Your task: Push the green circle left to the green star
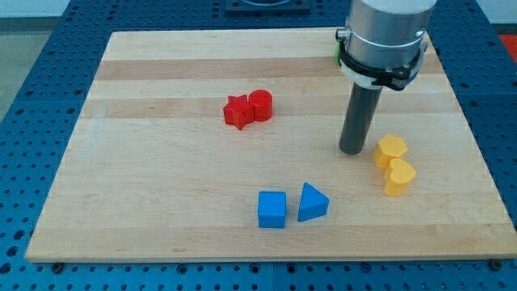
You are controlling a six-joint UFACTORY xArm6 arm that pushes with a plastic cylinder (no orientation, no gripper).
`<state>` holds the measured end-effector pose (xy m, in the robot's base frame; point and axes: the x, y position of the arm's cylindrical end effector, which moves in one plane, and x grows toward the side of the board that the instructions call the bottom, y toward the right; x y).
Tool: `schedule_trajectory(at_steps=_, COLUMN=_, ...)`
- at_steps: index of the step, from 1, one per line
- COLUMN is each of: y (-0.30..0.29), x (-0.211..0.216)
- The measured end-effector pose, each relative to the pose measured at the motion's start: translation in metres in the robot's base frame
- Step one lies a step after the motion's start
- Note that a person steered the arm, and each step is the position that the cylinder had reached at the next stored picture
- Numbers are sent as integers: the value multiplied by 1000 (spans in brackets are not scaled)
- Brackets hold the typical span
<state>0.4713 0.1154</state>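
My tip [352, 150] rests on the wooden board [161, 218], just left of the yellow hexagon [390, 150]; whether they touch is unclear. It's a bare rod: no jaws, nothing held. Yellow heart [399, 177] sits just below the hexagon. Green circle and green star aren't visible; a green sliver [338, 56] shows at the arm housing's left edge, likely a block hidden behind it. So the target probably lies above the tip, toward the view's top. Farther off: blue triangle [312, 203], blue cube [272, 209], red cylinder [260, 105] touching red star [238, 111].

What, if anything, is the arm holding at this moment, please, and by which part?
Nothing is held: my tip rests on the board, just left of the yellow blocks, apparently not touching them.
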Motion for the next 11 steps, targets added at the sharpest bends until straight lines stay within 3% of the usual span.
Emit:
schedule_trajectory(at_steps=3, y=15, x=2)
schedule_trajectory(at_steps=4, y=15, x=-25)
schedule_trajectory(at_steps=7, y=43, x=-178)
schedule_trajectory(at_steps=11, y=23, x=-203)
